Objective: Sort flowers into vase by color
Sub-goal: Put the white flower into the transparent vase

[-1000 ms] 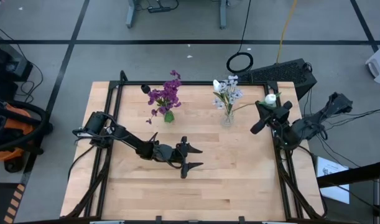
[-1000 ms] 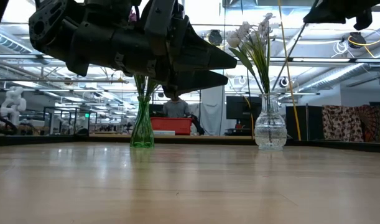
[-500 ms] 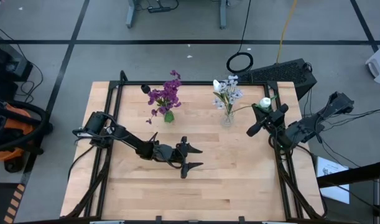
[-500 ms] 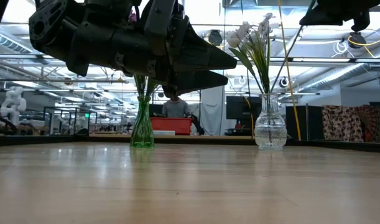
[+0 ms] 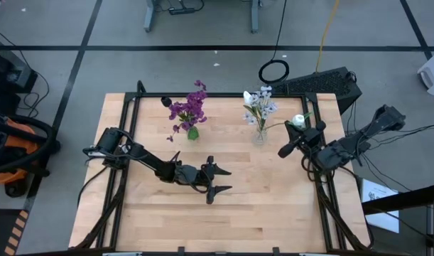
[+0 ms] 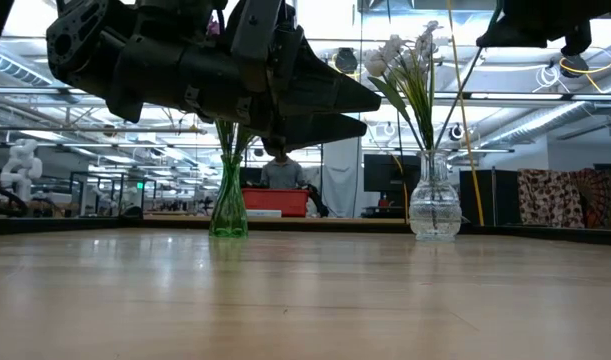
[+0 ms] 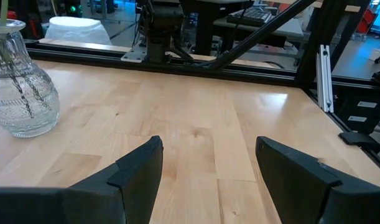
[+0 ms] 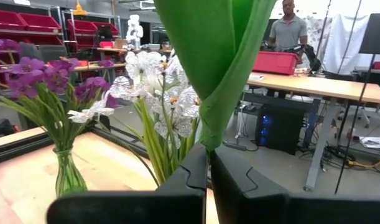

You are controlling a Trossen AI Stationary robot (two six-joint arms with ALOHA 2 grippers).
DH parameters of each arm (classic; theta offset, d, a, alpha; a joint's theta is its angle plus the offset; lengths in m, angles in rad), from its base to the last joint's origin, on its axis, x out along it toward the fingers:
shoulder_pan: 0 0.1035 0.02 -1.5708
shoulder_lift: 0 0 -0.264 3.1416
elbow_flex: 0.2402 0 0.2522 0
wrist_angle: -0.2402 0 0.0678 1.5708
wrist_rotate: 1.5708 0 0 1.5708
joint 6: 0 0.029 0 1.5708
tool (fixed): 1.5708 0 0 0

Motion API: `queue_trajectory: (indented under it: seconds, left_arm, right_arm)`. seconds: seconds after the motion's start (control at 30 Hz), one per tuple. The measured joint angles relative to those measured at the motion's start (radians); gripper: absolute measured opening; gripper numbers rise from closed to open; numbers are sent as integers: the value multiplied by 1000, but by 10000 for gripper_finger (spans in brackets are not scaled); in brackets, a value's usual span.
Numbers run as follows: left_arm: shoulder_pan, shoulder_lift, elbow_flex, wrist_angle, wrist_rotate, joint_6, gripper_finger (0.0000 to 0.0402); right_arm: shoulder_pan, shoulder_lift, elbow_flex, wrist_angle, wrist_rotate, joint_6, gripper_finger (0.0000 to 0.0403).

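My right gripper (image 5: 296,134) is shut on a flower with a white bud (image 5: 300,121), just right of the clear glass vase (image 5: 259,135). That vase holds white and pale lilac flowers (image 5: 259,103). The held flower's thin stem (image 6: 463,95) slants down toward the vase mouth; whether its end is inside, I cannot tell. A green vase (image 5: 193,133) to the left holds purple flowers (image 5: 188,108). My left gripper (image 5: 220,179) hovers open over the middle of the table (image 7: 196,134), with the clear vase (image 7: 18,93) ahead of it. My right gripper pinches the flower's green stem and leaf (image 8: 208,140) between its two shut fingers (image 8: 239,186). The green part rises up above the fingers. The flower is lifted clear of the table, bud uppermost, with its stem slanting down toward the clear vase.
A black frame (image 5: 124,142) runs along the table's edges. Bare wood lies between the two vases and across the table's near half (image 5: 266,206). People and workbenches show in the room beyond (image 8: 289,28).
My right gripper has carried the white-bud flower toward the table's left and a little toward its near edge, closer to the clear vase. It has stayed shut on the flower. My left arm has kept still.
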Motion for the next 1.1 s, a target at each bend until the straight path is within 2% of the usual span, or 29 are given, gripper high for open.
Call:
queue_trajectory:
  seconds: [0.23,0.3,0.47,0.9,1.1]
  left_arm:
    - [0,0,0,0,0,0,262]
    - [0,0,0,0,0,0,262]
    - [0,0,0,0,0,1,262]
    - [0,0,0,0,30,1,262]
    - [0,0,0,0,30,1,262]
  right_arm:
    - [-39,2,0,0,-1,-1,2]
    - [-52,2,0,0,-31,11,2]
    - [-90,15,0,-20,-122,78,2]
    - [-172,91,0,-140,-135,295,16]
    - [-208,145,0,-147,-185,352,28]
